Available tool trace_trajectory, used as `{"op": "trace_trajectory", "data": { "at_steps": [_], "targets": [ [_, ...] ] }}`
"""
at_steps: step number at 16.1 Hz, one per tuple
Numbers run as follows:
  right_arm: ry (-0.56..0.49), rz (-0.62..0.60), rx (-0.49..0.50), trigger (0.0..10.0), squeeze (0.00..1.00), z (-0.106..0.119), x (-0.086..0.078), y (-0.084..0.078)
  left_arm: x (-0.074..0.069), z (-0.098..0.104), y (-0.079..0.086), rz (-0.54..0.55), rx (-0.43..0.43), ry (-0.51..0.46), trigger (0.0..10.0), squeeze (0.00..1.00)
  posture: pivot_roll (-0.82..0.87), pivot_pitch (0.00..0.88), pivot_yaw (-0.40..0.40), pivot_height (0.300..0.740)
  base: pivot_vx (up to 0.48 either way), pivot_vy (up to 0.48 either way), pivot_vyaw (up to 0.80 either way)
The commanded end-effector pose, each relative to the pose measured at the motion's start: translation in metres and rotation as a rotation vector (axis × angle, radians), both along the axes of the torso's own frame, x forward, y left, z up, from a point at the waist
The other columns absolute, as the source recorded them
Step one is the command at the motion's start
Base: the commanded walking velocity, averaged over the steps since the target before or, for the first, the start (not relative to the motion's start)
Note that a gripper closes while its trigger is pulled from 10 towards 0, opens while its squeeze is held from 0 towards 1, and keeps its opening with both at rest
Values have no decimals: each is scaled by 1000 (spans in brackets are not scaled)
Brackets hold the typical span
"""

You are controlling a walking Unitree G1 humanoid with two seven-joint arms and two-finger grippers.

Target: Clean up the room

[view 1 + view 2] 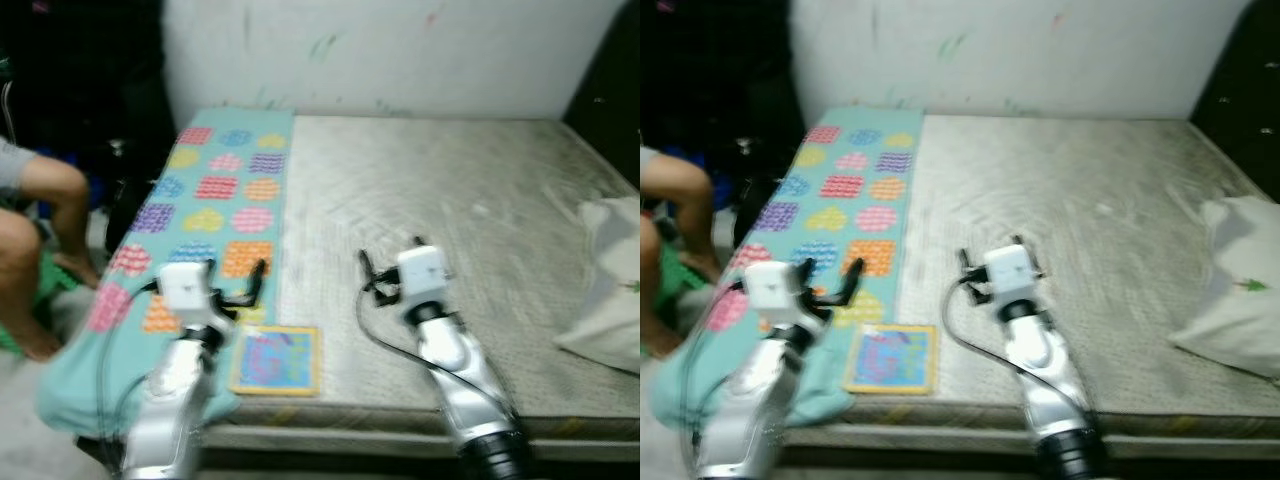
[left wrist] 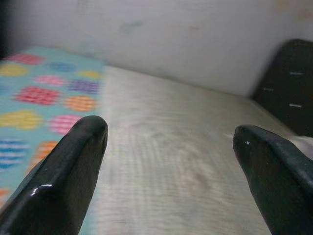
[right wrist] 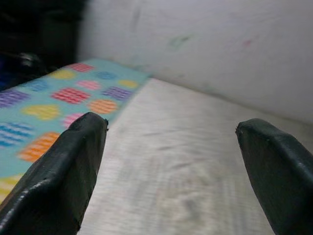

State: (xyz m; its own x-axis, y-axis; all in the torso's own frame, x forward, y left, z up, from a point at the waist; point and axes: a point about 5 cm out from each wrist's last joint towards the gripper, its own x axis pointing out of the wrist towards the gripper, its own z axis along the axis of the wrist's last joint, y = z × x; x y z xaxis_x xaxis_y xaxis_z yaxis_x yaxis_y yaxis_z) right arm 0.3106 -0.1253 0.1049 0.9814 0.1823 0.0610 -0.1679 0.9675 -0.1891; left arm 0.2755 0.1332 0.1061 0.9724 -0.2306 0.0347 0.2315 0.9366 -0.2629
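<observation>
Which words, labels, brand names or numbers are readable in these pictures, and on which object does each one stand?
No text can be read anywhere.
Picture book near the mattress's front edge: colourful cover, any print too blurred to read.
Blanket: coloured patches, no letters.
Pillow: a small green mark, too blurred to tell.
Wall: faint scribbles, no words.

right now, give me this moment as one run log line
left gripper: open, over patterned blanket | right gripper: open, over bare mattress | book: near front edge | pillow: right side

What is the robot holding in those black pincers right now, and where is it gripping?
Nothing. The left pincer and the right pincer are both open, with only bare mattress between their fingers.
</observation>
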Motion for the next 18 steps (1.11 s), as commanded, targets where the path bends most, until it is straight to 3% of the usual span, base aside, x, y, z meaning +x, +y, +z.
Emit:
{"op": "trace_trajectory", "data": {
  "at_steps": [1, 4, 10, 14, 18],
  "targets": [
    [-13, 10, 17, 10000, 0, 4, 1, 6, 2, 3, 7, 19, 23, -7, 10000, 0, -110, 0, -17, 740, 0, -480, 0],
    [-13, 9, 18, 10000, 0, 4, 1, 6, 2, 3, 7, 18, 24, -8, 10000, 0, -110, 0, -17, 740, 0, -480, 0],
    [-22, 12, 36, 10000, 0, 6, 0, 5, 2, 3, 7, 30, 17, -13, 10000, 0, -107, 0, -17, 740, 0, 0, 0],
    [-44, -38, 90, 10000, 0, 10, -2, -10, 7, 3, 11, 42, 62, -28, 10000, 0, -114, 0, 20, 740, 0, 0, 0],
    [-35, -28, 88, 10000, 0, 8, -1, -8, 12, 6, 7, 24, 75, -43, 10000, 0, -120, 0, 28, 740, 0, -75, 0]
  ]
}}
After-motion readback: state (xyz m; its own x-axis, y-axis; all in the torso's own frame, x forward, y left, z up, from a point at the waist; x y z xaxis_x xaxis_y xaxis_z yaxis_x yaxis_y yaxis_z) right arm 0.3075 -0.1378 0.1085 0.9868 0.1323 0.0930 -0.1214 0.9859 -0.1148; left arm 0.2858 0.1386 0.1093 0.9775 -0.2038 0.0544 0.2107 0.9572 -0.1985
